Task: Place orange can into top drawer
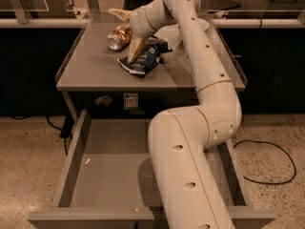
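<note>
The orange can lies on its side at the back left of the grey cabinet top, its silver end facing the front left. My gripper is just right of the can, open, with one beige finger behind the can and the other in front of it, over the bag. The fingers do not grip the can. The top drawer is pulled fully open below the cabinet top, and only small specks lie on its flat grey bottom. My arm crosses over its right half.
A dark blue chip bag lies on the cabinet top right of the can, under my lower finger. A black cable loops on the speckled floor to the right. A counter with metal legs stands behind the cabinet.
</note>
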### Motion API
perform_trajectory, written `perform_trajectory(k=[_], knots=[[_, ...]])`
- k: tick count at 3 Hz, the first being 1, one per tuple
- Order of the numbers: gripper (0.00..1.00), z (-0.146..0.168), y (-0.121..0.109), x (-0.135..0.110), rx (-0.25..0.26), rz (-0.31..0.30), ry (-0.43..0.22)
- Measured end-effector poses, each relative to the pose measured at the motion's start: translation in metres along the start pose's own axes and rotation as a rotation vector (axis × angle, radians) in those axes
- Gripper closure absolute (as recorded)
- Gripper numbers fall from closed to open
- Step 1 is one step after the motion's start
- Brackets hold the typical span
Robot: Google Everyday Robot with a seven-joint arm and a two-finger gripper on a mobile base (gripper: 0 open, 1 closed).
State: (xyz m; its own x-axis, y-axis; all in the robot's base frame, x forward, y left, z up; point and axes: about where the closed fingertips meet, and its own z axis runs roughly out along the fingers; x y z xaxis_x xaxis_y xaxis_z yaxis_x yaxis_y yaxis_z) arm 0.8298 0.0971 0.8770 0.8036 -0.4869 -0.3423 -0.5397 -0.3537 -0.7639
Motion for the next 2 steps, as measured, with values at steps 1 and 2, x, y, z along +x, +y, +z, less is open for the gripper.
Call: perform_trajectory(k=[1,2], knots=[[0.0,-0.002,-0.01,-0.011,0.002,-0.062,-0.003],[0.0,-0.012,-0.024,-0.024,0.008,-0.146,0.012]])
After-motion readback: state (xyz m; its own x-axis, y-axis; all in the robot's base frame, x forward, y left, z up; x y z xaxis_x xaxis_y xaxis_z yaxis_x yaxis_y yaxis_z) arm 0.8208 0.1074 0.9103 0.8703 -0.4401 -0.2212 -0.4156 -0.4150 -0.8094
